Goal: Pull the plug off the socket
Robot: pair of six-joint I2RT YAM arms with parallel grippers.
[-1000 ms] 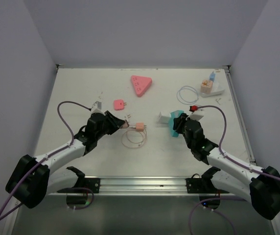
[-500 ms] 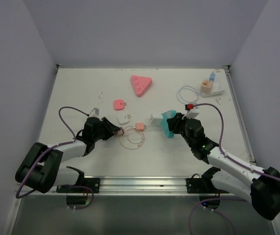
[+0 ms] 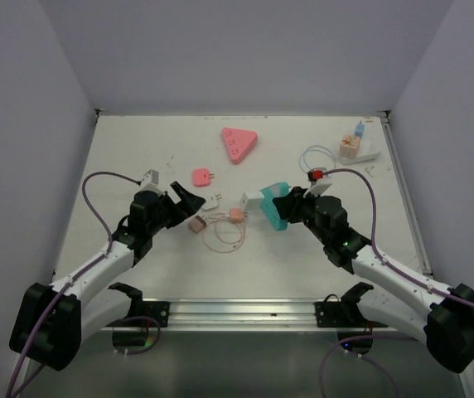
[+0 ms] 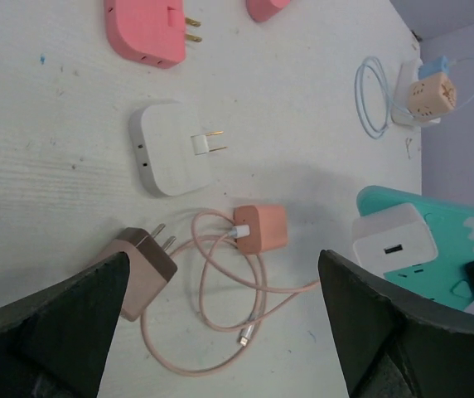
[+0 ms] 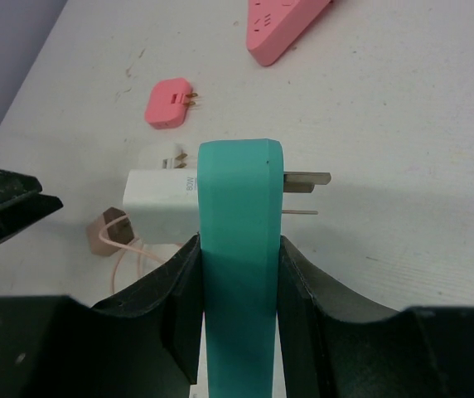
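Status: unfinished, by appearance; teal socket (image 3: pixel 272 212) mid-scene, clamped in right gripper (image 5: pixel 239 257), white plug (image 3: pixel 249 201) still seated on its left side; left gripper (image 3: pixel 183 209) spread wide, empty; brown plug (image 4: pixel 137 274) loose beside it.

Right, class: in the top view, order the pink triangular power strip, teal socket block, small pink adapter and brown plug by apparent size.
1. pink triangular power strip
2. teal socket block, partly hidden by the right gripper, so a close call
3. small pink adapter
4. brown plug, barely smaller
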